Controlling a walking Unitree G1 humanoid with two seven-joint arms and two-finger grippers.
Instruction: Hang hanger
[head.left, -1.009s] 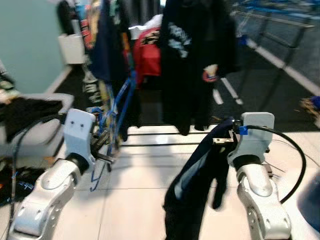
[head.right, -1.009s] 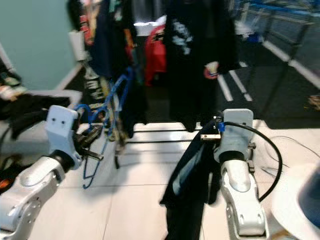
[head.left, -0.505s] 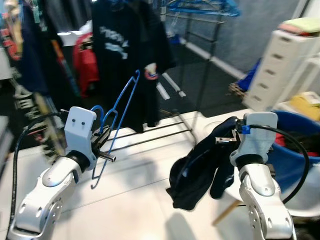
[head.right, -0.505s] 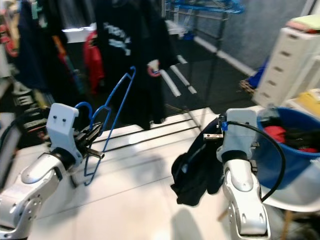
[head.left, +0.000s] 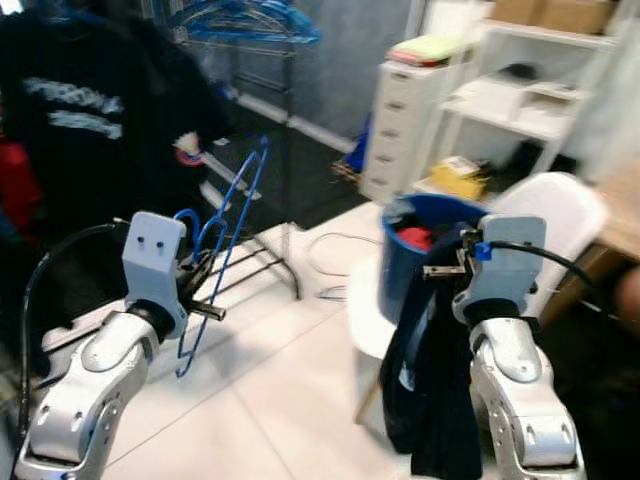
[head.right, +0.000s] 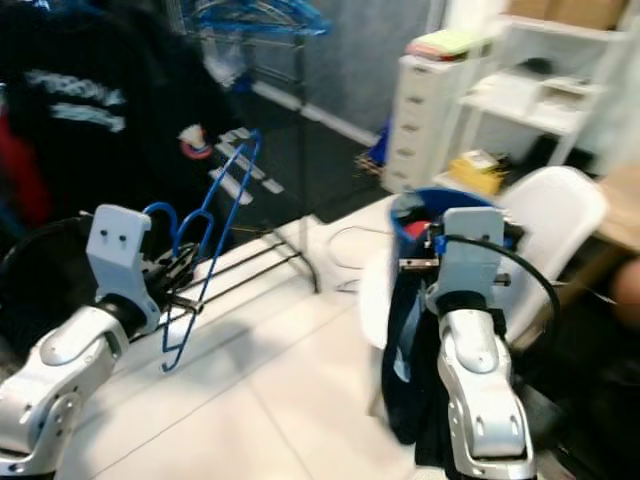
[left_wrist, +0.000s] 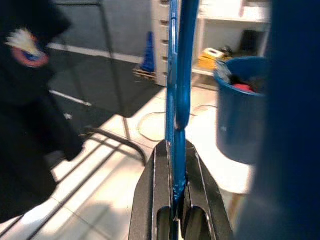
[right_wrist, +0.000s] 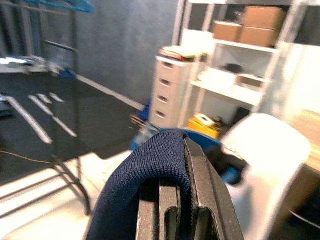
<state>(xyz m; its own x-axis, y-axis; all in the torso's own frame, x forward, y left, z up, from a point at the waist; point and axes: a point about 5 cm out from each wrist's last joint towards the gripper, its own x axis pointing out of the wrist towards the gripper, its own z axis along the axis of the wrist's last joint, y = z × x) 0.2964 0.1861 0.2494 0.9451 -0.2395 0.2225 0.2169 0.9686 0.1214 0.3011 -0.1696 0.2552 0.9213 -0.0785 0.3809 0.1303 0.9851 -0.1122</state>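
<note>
The hanger (head.left: 225, 235) is bright blue. The knit garment (head.left: 430, 390) is navy, the bucket (head.left: 402, 262) blue, the chair (head.left: 545, 215) white.

No readable text; only blurred white print on the black shirt (head.left: 75, 105).

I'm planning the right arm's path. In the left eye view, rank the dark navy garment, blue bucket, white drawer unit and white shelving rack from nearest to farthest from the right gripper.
1. Dark navy garment: clamped in the right gripper, hanging below it.
2. Blue bucket: just behind, on the white chair.
3. White drawer unit: farther back, toward the robot's left.
4. White shelving rack: at the back; close to the drawers' depth.
</note>
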